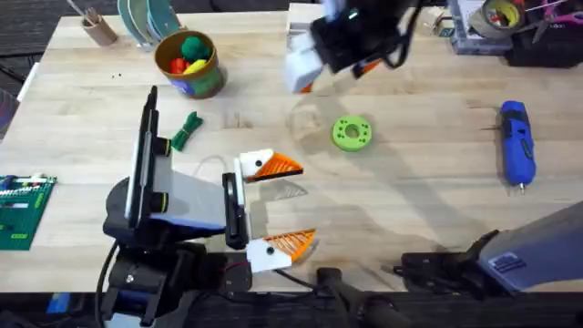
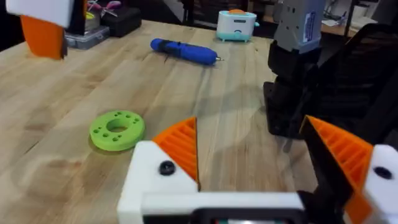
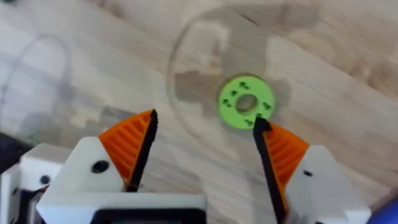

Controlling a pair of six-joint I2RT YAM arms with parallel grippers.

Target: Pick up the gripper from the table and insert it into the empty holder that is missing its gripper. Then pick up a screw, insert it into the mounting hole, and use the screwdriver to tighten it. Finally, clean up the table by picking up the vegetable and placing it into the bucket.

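The dark-green vegetable lies on the table left of centre, just below the bucket, which holds red, green and yellow toys. At the right side the blue screwdriver lies flat. My left gripper rests low over the table, open and holding nothing, with orange pads on both fingers. My right gripper hangs high above the table, open and holding nothing, also with both pads on, right over a bright-green disc. The loose gripper, a bare holder and the screw are out of view.
A brown cup and stacked plates stand at the back left. A green board lies at the left edge. A tape roll and boxes crowd the back right. The right arm's base stands near the front edge.
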